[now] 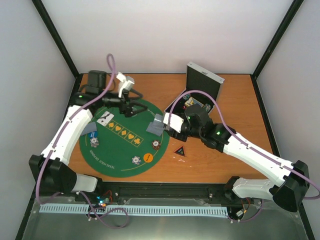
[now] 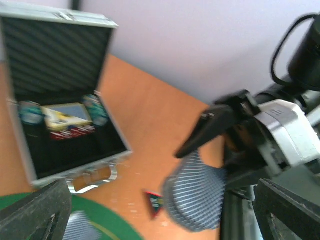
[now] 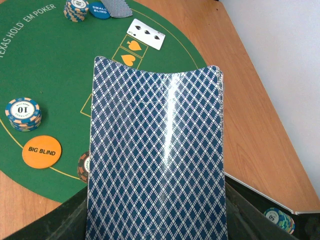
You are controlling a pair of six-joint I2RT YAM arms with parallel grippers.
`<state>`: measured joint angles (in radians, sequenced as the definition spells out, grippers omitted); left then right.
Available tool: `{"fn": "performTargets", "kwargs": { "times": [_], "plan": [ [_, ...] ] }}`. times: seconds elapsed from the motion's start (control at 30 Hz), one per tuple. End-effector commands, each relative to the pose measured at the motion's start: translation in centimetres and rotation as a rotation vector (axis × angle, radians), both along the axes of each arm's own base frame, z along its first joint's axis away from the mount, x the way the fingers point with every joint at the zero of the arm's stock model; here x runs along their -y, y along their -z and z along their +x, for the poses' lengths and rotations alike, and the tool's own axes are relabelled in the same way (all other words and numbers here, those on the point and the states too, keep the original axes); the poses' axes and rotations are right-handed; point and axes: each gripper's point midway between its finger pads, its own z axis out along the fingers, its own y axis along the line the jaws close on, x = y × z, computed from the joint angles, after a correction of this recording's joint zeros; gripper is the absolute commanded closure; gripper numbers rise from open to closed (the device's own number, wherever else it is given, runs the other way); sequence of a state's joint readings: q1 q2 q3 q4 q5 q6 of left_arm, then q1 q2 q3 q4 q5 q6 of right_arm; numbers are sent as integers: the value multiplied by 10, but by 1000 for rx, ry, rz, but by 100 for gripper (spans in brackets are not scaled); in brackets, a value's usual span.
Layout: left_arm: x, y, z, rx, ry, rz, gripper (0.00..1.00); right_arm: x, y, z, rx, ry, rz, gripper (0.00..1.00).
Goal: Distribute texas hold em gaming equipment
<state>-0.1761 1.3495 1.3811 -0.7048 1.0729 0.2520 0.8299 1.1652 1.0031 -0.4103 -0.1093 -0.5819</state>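
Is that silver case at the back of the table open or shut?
Open. The case has its lid standing up, and the left wrist view shows chips lying inside.

three chip stacks [image 1: 135,160] on one green mat [image 1: 115,150], one orange disc [image 1: 148,158], one blue disc [image 3: 98,10], one black triangular marker [image 1: 180,150], one deck of cards [image 3: 155,150], one face-up card [image 3: 145,34], at least two face-down cards [image 3: 119,6], one silver case [image 1: 202,82].

The playing cards [image 3: 155,160] look glossy, the felt mat [image 3: 50,65] matt.
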Motion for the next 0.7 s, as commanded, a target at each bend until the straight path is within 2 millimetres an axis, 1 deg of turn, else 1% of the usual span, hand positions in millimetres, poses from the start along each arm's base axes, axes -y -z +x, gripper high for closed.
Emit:
{"fn": "performTargets", "kwargs": {
  "times": [0.0,0.1,0.2,0.3,0.47,0.67],
  "plan": [
    [38,23,-28,-251,106,-26,0,-9,-18,6,57,-15,40,48],
    [47,38,-34,-276,132,-15,0,-10,-20,5,57,-23,47,48],
    [56,52,-35,-297,133,12,0,-12,-21,4,51,-34,55,48],
    [66,63,-32,-318,128,38,0,-14,-19,5,47,-33,53,48],
    [65,90,-18,-365,47,87,0,-14,-19,4,45,-31,58,48],
    [62,104,-8,-369,-4,127,3,-12,-19,4,48,-26,51,48]
  ]
}}
